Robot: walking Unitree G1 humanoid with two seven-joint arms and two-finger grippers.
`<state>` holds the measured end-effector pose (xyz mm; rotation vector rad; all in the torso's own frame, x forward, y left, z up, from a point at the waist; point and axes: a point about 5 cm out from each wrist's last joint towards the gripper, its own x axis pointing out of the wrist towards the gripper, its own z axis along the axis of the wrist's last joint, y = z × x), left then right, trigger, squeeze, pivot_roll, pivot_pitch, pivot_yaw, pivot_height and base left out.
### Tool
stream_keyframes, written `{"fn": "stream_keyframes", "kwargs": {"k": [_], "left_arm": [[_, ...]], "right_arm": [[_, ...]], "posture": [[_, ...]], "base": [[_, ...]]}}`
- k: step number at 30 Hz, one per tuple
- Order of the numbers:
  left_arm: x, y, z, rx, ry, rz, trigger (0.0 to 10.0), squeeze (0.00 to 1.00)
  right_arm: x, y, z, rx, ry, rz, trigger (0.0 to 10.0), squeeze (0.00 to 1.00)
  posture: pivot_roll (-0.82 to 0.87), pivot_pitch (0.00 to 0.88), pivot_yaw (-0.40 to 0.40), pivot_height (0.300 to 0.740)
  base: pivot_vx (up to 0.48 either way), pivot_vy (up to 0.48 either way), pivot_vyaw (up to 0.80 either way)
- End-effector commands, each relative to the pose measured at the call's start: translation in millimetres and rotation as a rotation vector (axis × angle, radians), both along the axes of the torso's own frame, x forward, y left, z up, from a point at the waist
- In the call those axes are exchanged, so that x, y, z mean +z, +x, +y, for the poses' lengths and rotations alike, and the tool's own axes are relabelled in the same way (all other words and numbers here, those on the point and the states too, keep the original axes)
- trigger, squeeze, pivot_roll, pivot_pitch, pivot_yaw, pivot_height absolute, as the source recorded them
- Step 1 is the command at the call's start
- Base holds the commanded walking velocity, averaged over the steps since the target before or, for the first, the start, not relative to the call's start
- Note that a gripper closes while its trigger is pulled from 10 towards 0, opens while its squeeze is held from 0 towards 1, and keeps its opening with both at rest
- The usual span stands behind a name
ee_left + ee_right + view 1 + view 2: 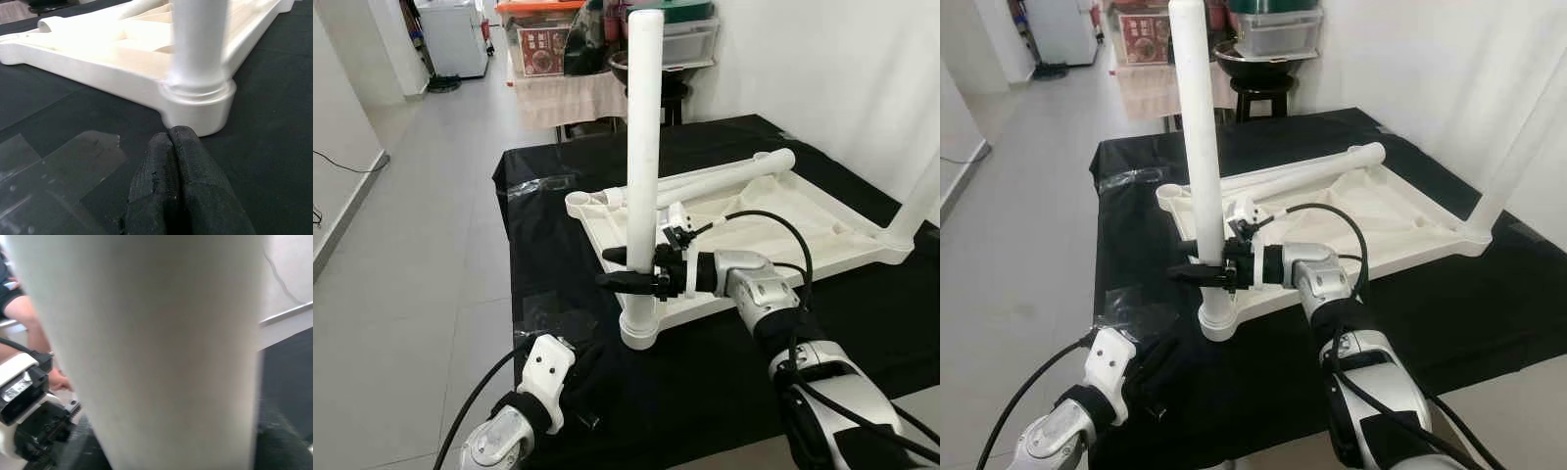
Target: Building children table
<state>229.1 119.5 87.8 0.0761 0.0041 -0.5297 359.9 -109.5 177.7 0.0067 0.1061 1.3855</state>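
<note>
The right gripper [628, 268] clasped the upright white plastic table leg [644, 147], seated in the near corner socket of the overturned white plastic tabletop [773, 220] on the black cloth [705, 382]. The left gripper [178, 161], fingers pressed together, lay beside that socket; the right wrist view caught a person's arm [27, 316].

A black cloth [862, 323] covers the desk. Pale grey floor tiles [411, 245] stretch toward 11 o'clock. A white wall [822, 69] stands at 2 o'clock.
</note>
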Motion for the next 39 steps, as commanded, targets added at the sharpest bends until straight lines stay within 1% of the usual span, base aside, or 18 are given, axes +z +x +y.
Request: {"fn": "stream_keyframes", "kwargs": {"k": [1, 7, 10, 11, 12, 13, 14, 15, 16, 19, 24, 25, 27, 28, 31, 32, 34, 39], "left_arm": [[-3.6, -1.1, 1.2, 0.001, 0.006, 0.011, 10.0, 0.00], [-2.7, -2.0, 2.6, -0.001, 0.004, 0.011, 10.0, 0.00], [-2.7, -2.0, 2.6, -0.001, 0.004, 0.011, 10.0, 0.00], [-2.3, -2.9, 4.4, -0.001, 0.003, 0.011, 10.0, 0.00], [-2.3, -2.9, 4.4, -0.001, 0.003, 0.011, 10.0, 0.00], [-1.8, -3.0, 5.4, 0.000, 0.001, 0.011, 10.0, 0.00], [-1.8, -3.0, 5.4, 0.000, 0.001, 0.011, 10.0, 0.00], [-1.4, -2.5, 6.1, 0.001, 0.001, 0.011, 10.0, 0.00], [-1.4, -1.6, 7.1, 0.006, 0.005, 0.010, 10.0, 0.00], [-1.8, 0.2, 5.6, 0.001, 0.007, 0.010, 10.0, 0.00], [-1.4, 0.9, 6.0, 0.004, 0.016, 0.003, 10.0, 0.00], [-1.3, 1.0, 6.3, 0.013, 0.016, 0.001, 10.0, 0.00], [-1.2, 1.0, 6.4, 0.019, 0.016, 0.000, 10.0, 0.00], [-1.1, 1.3, 6.4, 0.021, 0.015, 0.000, 10.0, 0.00], [-1.1, 1.7, 6.1, 0.015, 0.013, 0.002, 10.0, 0.00], [-1.2, 2.1, 5.5, 0.008, 0.012, 0.004, 10.0, 0.00], [-1.2, 2.4, 5.1, 0.007, 0.011, 0.005, 10.0, 0.00], [-1.2, 3.2, 3.3, 0.005, 0.010, 0.004, 10.0, 0.00]], "right_arm": [[-7.7, -2.1, -4.9, -0.022, 0.028, 0.019, 0.0, 0.00], [-23.2, -8.4, -17.5, -0.181, 0.023, -0.007, 0.0, 0.00], [-23.2, -8.4, -17.5, -0.181, 0.023, -0.007, 0.0, 0.00], [-44.7, -15.0, -10.1, -0.493, -0.007, 0.016, 0.0, 0.00], [-44.7, -15.0, -10.1, -0.493, -0.007, 0.016, 0.0, 0.00], [-71.6, -30.5, 1.2, -0.737, -0.014, 0.137, 0.0, 0.00], [-71.6, -30.5, 1.2, -0.737, -0.014, 0.137, 0.0, 0.00], [-83.8, -47.4, 20.8, -0.736, -0.076, 0.124, 0.0, 0.00], [-83.1, -47.1, 27.5, -0.752, -0.048, 0.147, 0.0, 0.00], [-79.4, -28.1, 21.5, -0.745, -0.077, 0.121, 0.0, 0.00], [-80.1, -29.5, 33.0, -0.710, -0.049, 0.151, 0.0, 0.00], [-77.3, -30.5, 36.9, -0.678, -0.024, 0.177, 10.0, 0.00], [-75.2, -31.0, 39.0, -0.656, -0.009, 0.193, 10.0, 0.00], [-70.6, -28.9, 39.2, -0.629, 0.006, 0.178, 10.0, 1.00], [-55.1, -26.8, 40.1, -0.555, 0.036, 0.135, 10.0, 1.00], [-38.4, -24.6, 39.8, -0.428, 0.073, 0.077, 10.0, 1.00], [-30.9, -22.4, 37.5, -0.374, 0.079, 0.047, 10.0, 1.00], [-11.9, -11.6, 24.5, -0.224, 0.035, -0.056, 10.0, 1.00]], "posture": [[-0.01, 0.000, -0.013, 0.740], [-0.03, 0.000, 0.002, 0.740], [-0.03, 0.000, 0.002, 0.740], [-0.04, 0.000, -0.001, 0.740], [-0.04, 0.000, -0.001, 0.740], [-0.05, 0.000, 0.007, 0.740], [-0.05, 0.000, 0.007, 0.740], [-0.05, 0.000, 0.006, 0.740], [-0.06, 0.000, 0.027, 0.740], [-0.04, 0.000, 0.001, 0.740], [-0.03, 0.000, 0.005, 0.740], [-0.03, 0.000, 0.005, 0.740], [-0.03, 0.000, 0.005, 0.740], [-0.03, 0.000, 0.004, 0.740], [-0.03, 0.000, 0.007, 0.740], [-0.03, 0.000, 0.006, 0.740], [-0.03, 0.000, 0.004, 0.740], [-0.02, 0.000, -0.007, 0.740]], "base": [[0.000, 0.000, 0.00], [0.000, 0.000, 0.00], [0.000, 0.000, 0.00], [0.000, 0.000, 0.00], [0.000, 0.000, 0.00], [0.000, 0.000, 0.00], [0.000, 0.000, 0.00], [0.000, 0.000, 0.00], [0.000, 0.000, 0.00], [0.000, 0.000, 0.00], [0.000, 0.000, 0.00], [0.000, 0.000, 0.00], [0.000, 0.000, 0.00], [0.000, 0.000, 0.00], [0.000, 0.000, 0.00], [0.000, 0.000, 0.00], [0.000, 0.000, 0.00], [0.000, 0.000, 0.00]]}}
